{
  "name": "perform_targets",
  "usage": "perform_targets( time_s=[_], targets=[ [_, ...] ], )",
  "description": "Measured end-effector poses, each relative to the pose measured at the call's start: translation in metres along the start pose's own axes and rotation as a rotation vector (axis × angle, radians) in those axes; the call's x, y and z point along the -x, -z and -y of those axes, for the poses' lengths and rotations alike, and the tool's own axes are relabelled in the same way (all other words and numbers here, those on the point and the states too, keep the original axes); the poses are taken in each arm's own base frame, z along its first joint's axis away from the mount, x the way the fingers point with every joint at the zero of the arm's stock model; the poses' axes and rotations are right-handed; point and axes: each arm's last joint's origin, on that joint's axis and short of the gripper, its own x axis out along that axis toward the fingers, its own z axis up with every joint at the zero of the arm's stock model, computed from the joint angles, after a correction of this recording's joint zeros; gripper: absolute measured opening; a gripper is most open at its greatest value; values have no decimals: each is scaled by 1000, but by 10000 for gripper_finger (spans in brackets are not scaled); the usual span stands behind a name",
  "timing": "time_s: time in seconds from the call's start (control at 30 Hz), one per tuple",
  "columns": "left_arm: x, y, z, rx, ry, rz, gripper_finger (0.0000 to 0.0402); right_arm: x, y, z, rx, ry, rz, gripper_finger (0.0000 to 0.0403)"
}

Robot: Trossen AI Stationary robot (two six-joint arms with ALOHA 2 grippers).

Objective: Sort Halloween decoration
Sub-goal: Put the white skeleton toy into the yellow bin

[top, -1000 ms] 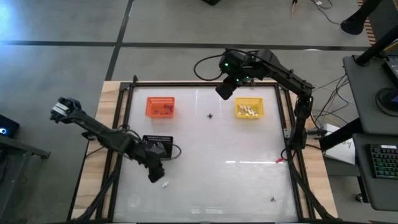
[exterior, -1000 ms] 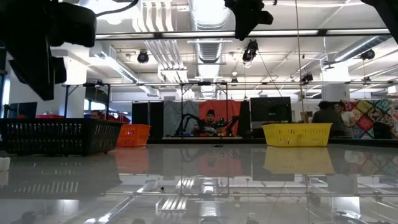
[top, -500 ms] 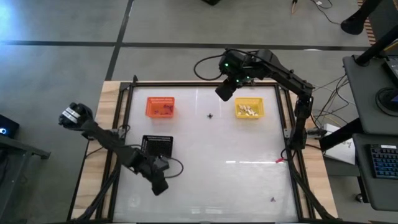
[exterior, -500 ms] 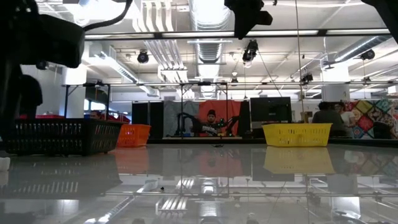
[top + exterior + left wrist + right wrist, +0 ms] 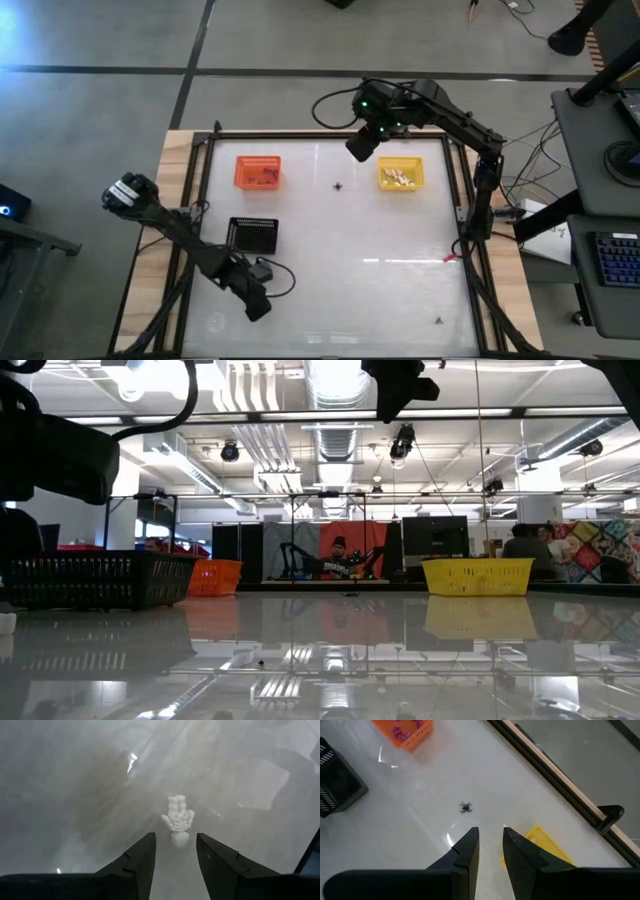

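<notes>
A whitish skeleton-hand trinket [image 5: 176, 819] lies flat on the glossy table, just ahead of and between the fingertips of my open left gripper [image 5: 175, 839]. That gripper [image 5: 258, 303] is low over the table's near left part and hides the trinket from above. My right gripper [image 5: 361, 146] hovers high by the far edge, fingers slightly apart [image 5: 490, 834], touching nothing. A small dark spider trinket [image 5: 465, 807] lies on the table [image 5: 338, 185] between the baskets. Another dark trinket [image 5: 438, 320] lies near the near right corner.
An orange basket [image 5: 258, 172] with purple pieces stands far left, and a yellow basket [image 5: 400, 175] with cream pieces far right. A black basket [image 5: 253, 235] sits just beyond my left gripper. A raised frame [image 5: 210, 140] rims the table. A small red item [image 5: 447, 258] lies by the right rail.
My left gripper has moved toward the table's near edge and down, away from the black basket, and now covers the spot where the white trinket lay. The right arm kept still.
</notes>
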Motion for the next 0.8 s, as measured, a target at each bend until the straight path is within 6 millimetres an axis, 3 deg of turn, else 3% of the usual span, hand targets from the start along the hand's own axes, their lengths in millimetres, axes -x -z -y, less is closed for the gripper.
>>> perform_targets(
  time_s=[0.43, 0.8],
  targets=[
    [-16, -4, 8, -59, -68, 9, 110, 0, 0, 0, 0, 0, 0, 77],
    [-23, -8, 17, -137, -182, -14, 13, 0, 0, 0, 0, 1, 1, 77]
  ],
)
